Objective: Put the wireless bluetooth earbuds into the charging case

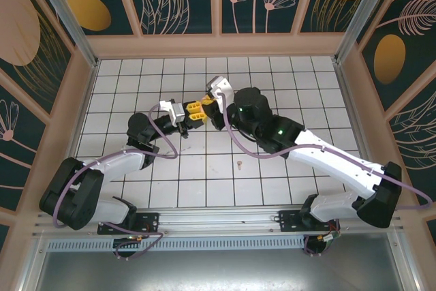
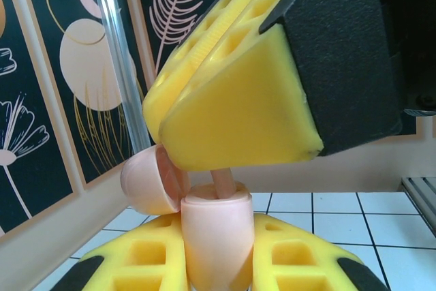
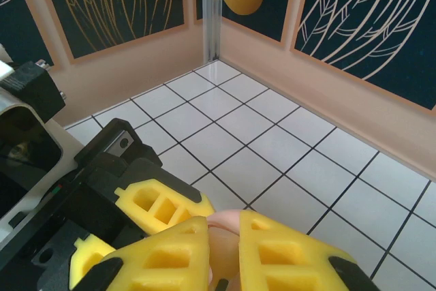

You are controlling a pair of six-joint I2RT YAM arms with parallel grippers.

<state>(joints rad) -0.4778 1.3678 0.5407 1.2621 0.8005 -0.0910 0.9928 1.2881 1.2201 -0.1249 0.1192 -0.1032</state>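
One seating looks under way: the left gripper [image 2: 218, 267] is clamped on the open pale pink charging case [image 2: 214, 230]. An earbud [image 2: 221, 183] stem stands out of it beneath the right gripper [image 3: 223, 243], whose hold I cannot tell. A small piece [image 1: 240, 163] lies apart on the desk [image 1: 272, 73], probably waiting.

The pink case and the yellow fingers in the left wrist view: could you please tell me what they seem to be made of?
Case: likely moulded plastic, pale pink, smooth with a soft satin sheen. Fingers: matte yellow with a lattice of square holes; probably printed plastic, possibly a softer rubbery material.
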